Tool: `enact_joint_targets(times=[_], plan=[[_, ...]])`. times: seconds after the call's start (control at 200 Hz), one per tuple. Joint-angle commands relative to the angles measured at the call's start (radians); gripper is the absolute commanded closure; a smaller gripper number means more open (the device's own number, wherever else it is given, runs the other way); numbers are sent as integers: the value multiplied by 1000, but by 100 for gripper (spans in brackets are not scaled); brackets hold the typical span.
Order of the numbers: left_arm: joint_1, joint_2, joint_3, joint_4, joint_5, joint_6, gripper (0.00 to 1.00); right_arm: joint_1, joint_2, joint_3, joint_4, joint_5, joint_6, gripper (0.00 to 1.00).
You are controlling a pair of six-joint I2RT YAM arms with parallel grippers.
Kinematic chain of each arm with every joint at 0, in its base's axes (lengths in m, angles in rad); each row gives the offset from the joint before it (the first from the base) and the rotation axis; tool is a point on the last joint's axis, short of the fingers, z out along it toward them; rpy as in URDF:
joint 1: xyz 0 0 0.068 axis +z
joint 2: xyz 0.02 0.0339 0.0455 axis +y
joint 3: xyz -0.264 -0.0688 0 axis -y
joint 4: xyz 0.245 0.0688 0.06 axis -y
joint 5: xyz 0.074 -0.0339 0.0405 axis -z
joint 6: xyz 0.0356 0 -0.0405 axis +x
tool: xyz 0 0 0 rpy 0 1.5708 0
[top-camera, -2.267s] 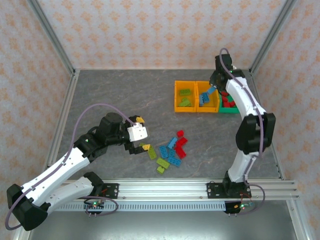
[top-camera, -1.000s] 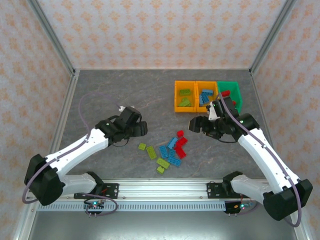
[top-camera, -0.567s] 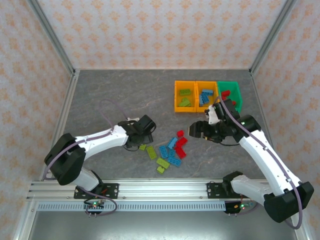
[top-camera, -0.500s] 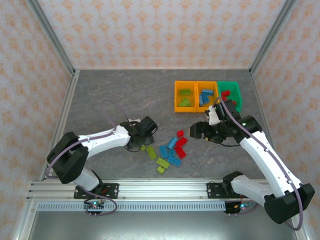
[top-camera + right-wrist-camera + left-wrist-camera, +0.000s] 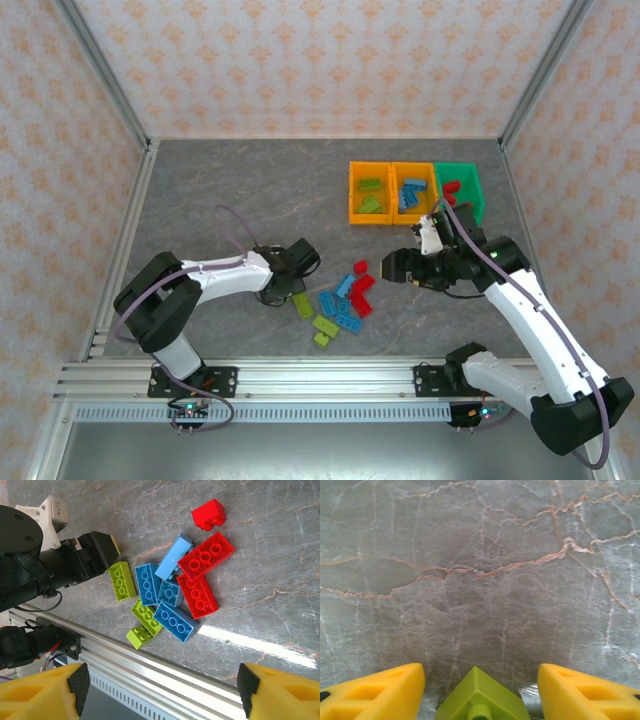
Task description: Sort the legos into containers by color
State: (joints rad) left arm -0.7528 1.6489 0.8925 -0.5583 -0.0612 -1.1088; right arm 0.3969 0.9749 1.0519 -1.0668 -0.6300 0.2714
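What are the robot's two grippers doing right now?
Left gripper: open, straddling a lime green lego, not squeezing it yet.
Right gripper: open, holding nothing.

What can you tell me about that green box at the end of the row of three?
The green bin is a small, open-topped rectangular box that looks like glossy plastic. It stands upright on the grey table at the right end of the row. Its left wall sits against the middle orange bin. A few red bricks lie inside, and no other colour shows in it. In the overhead view, part of the right arm overlaps its near left corner.
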Motion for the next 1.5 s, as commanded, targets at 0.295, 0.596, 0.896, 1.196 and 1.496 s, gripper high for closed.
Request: enact_joint_targets(times=[0.295, 0.596, 0.896, 1.196, 1.496], plan=[[-27, 0, -34, 20, 41, -24, 58, 4, -13, -9, 25, 5, 76, 20], [-10, -45, 28, 41, 11, 45, 68, 15, 12, -10, 96, 29, 176, 20], [52, 8, 176, 70, -9, 162, 72, 15, 17, -8, 128, 69, 242, 20], [61, 305, 800, -12, -83, 378, 73, 15, -9, -11, 142, 185, 305, 20], [70, 774, 1560, -116, -187, 562, 68, 15, -55, -29, 113, 234, 333, 20]])
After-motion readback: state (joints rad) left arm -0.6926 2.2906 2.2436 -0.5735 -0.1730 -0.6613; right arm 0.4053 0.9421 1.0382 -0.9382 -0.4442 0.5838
